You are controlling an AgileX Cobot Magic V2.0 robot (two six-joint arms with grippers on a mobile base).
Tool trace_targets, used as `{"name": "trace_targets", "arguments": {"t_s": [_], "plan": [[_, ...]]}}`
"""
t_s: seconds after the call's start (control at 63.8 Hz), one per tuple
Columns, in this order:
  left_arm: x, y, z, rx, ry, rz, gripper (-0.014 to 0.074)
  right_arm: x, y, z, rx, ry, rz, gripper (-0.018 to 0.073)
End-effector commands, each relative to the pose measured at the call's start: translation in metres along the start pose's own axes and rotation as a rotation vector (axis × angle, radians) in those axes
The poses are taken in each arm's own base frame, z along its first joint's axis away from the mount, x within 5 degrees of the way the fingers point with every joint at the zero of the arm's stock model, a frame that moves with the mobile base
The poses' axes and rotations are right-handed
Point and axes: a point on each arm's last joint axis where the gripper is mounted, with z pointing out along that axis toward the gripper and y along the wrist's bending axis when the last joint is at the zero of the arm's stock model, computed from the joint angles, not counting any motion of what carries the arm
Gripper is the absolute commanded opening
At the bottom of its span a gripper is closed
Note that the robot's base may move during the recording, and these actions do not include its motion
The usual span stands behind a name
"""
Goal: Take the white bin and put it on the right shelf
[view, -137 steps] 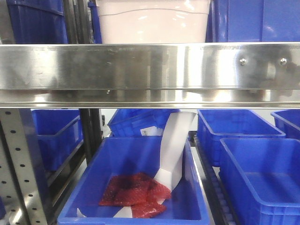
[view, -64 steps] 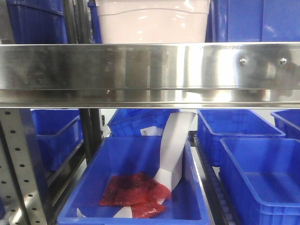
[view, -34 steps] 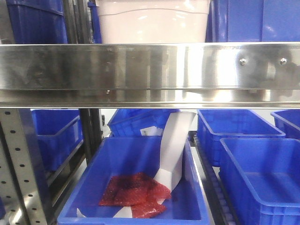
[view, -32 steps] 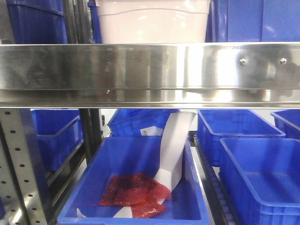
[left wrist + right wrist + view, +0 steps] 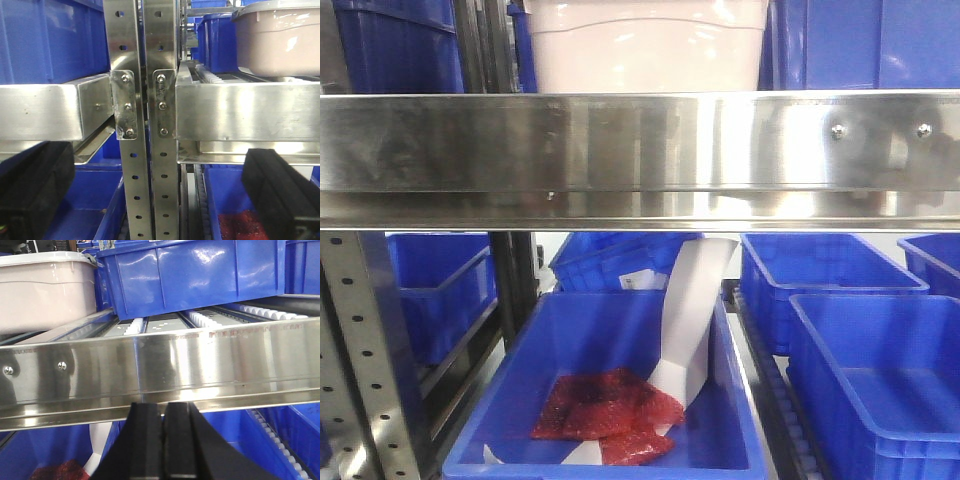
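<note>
Blue crates (image 5: 860, 370) fill the lower level, standing close together on what seem to be roller tracks. Perforated steel posts (image 5: 145, 150) stand side by side, bolted with small plates. Bright overhead light glares off the metal and plastic.

Pretty bright all round, looks like overhead light. The steel front rail of the right shelf (image 5: 640, 150) is full of smeary reflections and a hot white patch near its right end. Glossy highlights on the white bin (image 5: 650, 45) and the blue crate (image 5: 200, 275) too. Front view is a bit soft. Both wrist views show near-black, blurry tool fingers (image 5: 280, 195) up close.
</note>
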Motion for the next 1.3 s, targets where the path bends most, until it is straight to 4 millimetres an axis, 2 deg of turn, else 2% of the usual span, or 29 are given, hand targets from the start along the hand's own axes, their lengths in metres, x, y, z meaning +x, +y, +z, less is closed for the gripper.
{"name": "trace_targets", "arguments": {"t_s": [0.0, 1.285], "plan": [[-0.0015, -0.0007, -0.0006, 0.005, -0.08, -0.006, -0.0116, -0.0112, 0.0002, -0.0014, 0.001, -0.11, -0.004, 0.0062], [-0.0015, -0.0007, -0.0006, 0.005, -0.08, -0.007, -0.0116, -0.0112, 0.0002, -0.0014, 0.001, -0.11, -0.004, 0.0062]]}}
